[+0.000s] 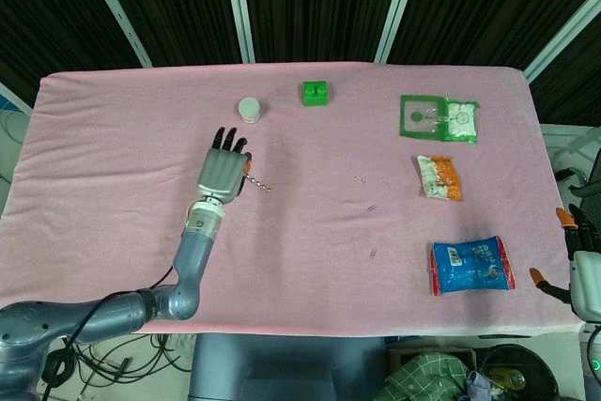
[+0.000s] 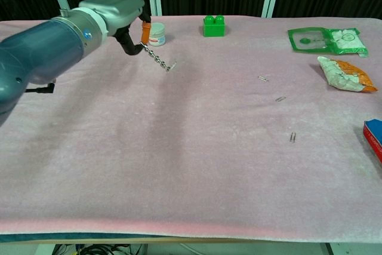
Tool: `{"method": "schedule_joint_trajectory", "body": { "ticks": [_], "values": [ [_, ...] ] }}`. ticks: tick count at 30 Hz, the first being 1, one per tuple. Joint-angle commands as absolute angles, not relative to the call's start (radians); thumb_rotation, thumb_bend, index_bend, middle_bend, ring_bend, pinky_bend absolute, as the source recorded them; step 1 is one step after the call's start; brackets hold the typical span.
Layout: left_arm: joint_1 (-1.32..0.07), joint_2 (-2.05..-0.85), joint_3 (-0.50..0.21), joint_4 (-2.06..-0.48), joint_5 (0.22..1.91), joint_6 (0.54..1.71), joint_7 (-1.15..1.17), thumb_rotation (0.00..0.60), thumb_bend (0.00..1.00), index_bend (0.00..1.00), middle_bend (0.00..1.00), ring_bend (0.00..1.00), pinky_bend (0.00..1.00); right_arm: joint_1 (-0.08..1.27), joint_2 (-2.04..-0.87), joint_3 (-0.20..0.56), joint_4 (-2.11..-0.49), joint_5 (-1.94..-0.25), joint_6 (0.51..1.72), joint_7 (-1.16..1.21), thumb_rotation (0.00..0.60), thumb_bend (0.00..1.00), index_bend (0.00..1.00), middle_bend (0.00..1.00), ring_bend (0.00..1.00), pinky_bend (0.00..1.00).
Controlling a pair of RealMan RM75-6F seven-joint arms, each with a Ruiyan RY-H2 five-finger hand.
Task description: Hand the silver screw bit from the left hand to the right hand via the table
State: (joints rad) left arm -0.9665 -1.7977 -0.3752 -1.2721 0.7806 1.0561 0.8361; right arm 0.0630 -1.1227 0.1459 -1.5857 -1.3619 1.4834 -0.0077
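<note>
My left hand (image 1: 223, 173) (image 2: 114, 14) hovers over the table's left-centre and pinches the silver screw bit (image 1: 258, 181) (image 2: 157, 57). The bit is a thin twisted metal rod that slants down and to the right from the fingertips, its tip close to the pink cloth. My right hand (image 1: 584, 274) shows only at the far right edge of the head view, off the table's front right corner, its orange-tipped fingers spread and holding nothing. The chest view does not show it.
A white jar (image 1: 249, 109) (image 2: 156, 34) and a green block (image 1: 315, 93) (image 2: 213, 26) stand at the back. A green packet (image 1: 439, 119), an orange snack bag (image 1: 439, 177) and a blue bag (image 1: 471, 266) lie at right. Small metal clips (image 1: 371, 208) (image 2: 280, 98) are scattered in the middle.
</note>
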Motion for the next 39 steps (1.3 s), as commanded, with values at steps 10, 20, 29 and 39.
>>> {"method": "schedule_joint_trajectory", "body": {
  "ticks": [10, 20, 29, 39],
  "values": [
    [-1.098, -1.994, -0.414, -1.081, 0.783, 1.031, 0.782, 0.600, 0.45, 0.59, 0.20, 0.00, 0.00, 0.060, -1.119, 0.152, -1.578, -1.358, 1.489, 0.011, 0.600, 0.12, 0.00, 0.00, 0.10, 0.22],
    [-1.239, -2.128, -0.493, -0.905, 0.776, 0.980, 0.751, 0.600, 0.45, 0.59, 0.20, 0.00, 0.00, 0.059, -1.119, 0.153, -1.576, -1.356, 1.488, 0.012, 0.600, 0.12, 0.00, 0.00, 0.10, 0.22],
    [-1.373, -2.238, -0.560, -0.755, 0.779, 0.936, 0.709, 0.600, 0.45, 0.59, 0.20, 0.00, 0.00, 0.056, -1.116, 0.158, -1.571, -1.351, 1.493, 0.026, 0.600, 0.12, 0.00, 0.00, 0.10, 0.22],
    [-1.441, -2.269, -0.520, -0.696, 0.761, 0.880, 0.589, 0.600, 0.45, 0.59, 0.20, 0.00, 0.00, 0.054, -1.115, 0.162, -1.568, -1.347, 1.495, 0.033, 0.600, 0.12, 0.00, 0.00, 0.10, 0.22]
  ]
}}
